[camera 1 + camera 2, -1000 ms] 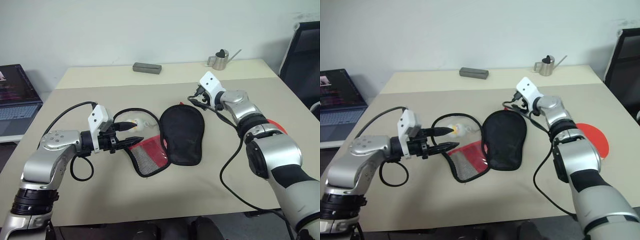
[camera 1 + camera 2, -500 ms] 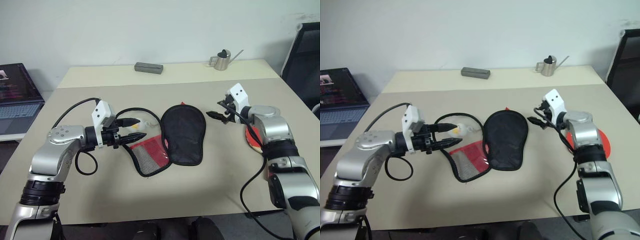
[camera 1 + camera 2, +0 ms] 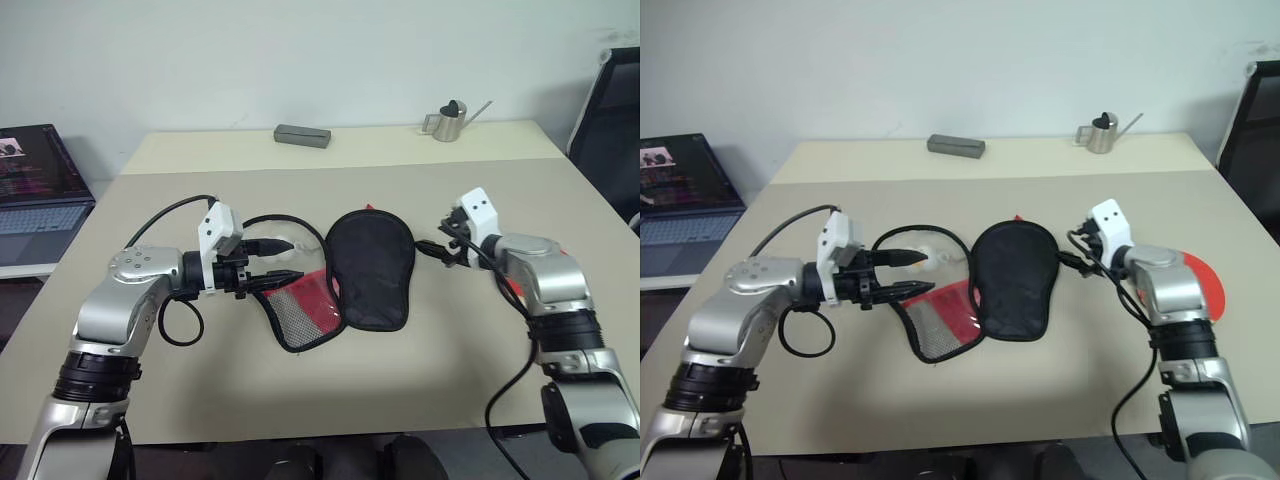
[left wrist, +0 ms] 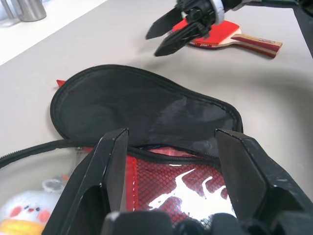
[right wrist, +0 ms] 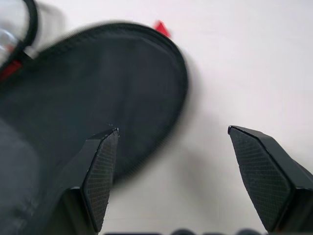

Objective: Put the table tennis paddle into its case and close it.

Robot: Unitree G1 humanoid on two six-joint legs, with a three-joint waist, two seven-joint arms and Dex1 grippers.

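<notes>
Left gripper [image 3: 902, 273] hovers open-jawed at the unzipped case [image 3: 1012, 280], nothing held. Right gripper [image 3: 432, 246], jaws spread and empty, hangs at the case's 3 o'clock, paddle [image 4: 230, 38] behind it on the worktop [image 3: 300, 390].

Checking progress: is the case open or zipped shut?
Open: the case lies unzipped, black flap folded back, its red mesh side exposed.
</notes>
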